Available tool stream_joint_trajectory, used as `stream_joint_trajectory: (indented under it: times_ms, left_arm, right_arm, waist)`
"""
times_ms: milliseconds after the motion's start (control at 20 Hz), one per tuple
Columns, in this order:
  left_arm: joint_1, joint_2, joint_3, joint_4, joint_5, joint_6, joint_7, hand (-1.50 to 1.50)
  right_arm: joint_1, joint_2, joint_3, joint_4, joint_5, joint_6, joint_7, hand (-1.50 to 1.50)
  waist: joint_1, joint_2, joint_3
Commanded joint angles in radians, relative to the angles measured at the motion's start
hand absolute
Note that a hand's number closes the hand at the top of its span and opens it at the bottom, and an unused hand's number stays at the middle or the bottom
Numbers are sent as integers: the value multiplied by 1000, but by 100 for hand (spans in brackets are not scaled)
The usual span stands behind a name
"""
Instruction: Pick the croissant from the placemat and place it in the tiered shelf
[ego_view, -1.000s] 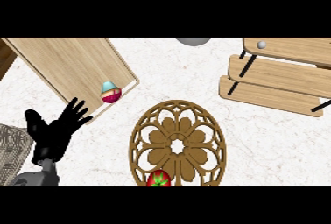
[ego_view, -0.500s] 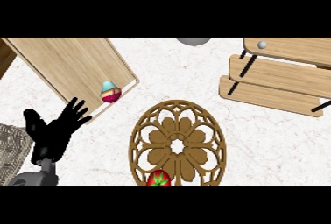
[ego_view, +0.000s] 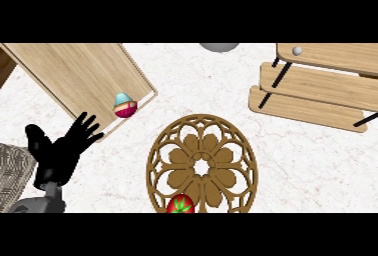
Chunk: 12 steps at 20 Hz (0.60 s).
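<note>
Little has moved since the earlier frames: in the head view the left hand (ego_view: 60, 152) sits at the lower left of the frame almost exactly where it was, and the things on the counter lie as they did.

As to the task, no croissant can be made out anywhere in this view. The round, cut-out wooden placemat (ego_view: 221, 156) lies at the lower middle. The only thing on it is a red piece with green on top (ego_view: 179, 204), at its lower edge and partly cut off by the frame. The tiered shelf (ego_view: 317, 82) stands at the upper right; its visible boards carry only a small grey ball (ego_view: 297, 50) on the top one. So the croissant shows neither on the mat nor on the shelf, and how far the job has come cannot be judged from this moment.

At the upper left lies a wooden tray (ego_view: 74, 75) with a striped egg-shaped thing (ego_view: 125, 105) near its lower right corner.

The left hand's fingers are straight and spread well apart, thumb out to the side. It holds nothing and touches none of these things, resting just below the tray. The right hand does not show.
</note>
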Motion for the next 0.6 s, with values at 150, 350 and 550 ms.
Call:
stream_joint_trajectory:
  times_ms: [150,350,550]
  left_arm:
    - [6,-30,-2,88,-18,15,-10,0]
    - [15,-4,4,48,-7,-6,34,0]
    - [50,-17,-9,14,-23,4,28,0]
  right_arm:
    - [57,-161,-159,58,-88,-7,5,-150]
    - [169,-239,-244,85,-197,139,-23,-150]
    - [207,-368,-303,197,-265,232,-91,-150]
  waist:
    - [-12,8,-6]
    - [-19,3,-6]
    - [-8,5,-6]
